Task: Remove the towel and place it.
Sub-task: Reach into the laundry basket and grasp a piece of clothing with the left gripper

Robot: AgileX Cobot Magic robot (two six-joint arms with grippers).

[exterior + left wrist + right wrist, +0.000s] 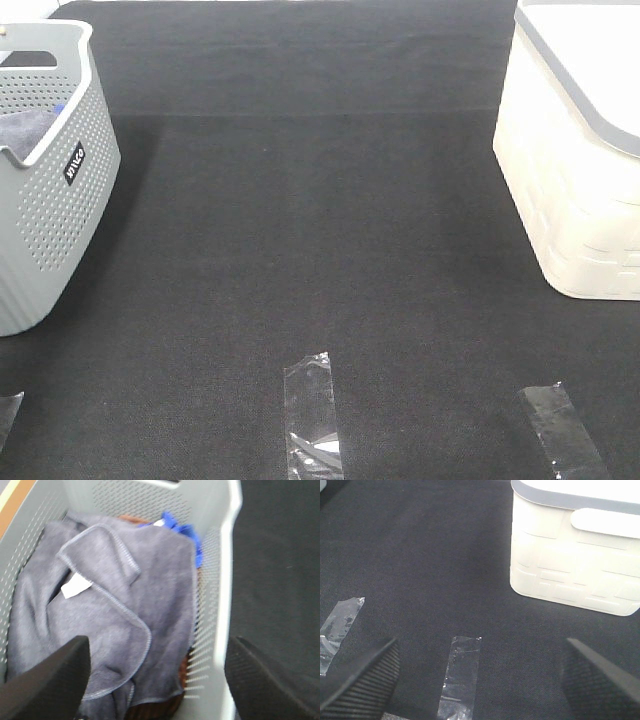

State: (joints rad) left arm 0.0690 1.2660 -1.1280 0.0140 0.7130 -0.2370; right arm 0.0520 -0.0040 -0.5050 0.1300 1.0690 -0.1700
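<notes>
1. The towel (100, 615) lies bunched in the grey basket (55, 220) at far left, with no clear long axis.
2. The left gripper (157, 660), wide open and empty, straddles the basket's wall above the towel; this is the nearer arm.
3. The right gripper (480, 660), wide open and empty, hangs over the mat (420, 555), well apart.

1. Support: black fabric-covered surface (320, 250).
2. Far left: grey perforated basket (50, 200), standing upright.
3. Far right: white basket (570, 200), standing upright.
4. Near edge: clear tape strips (312, 415), stuck flat, well apart.
</notes>
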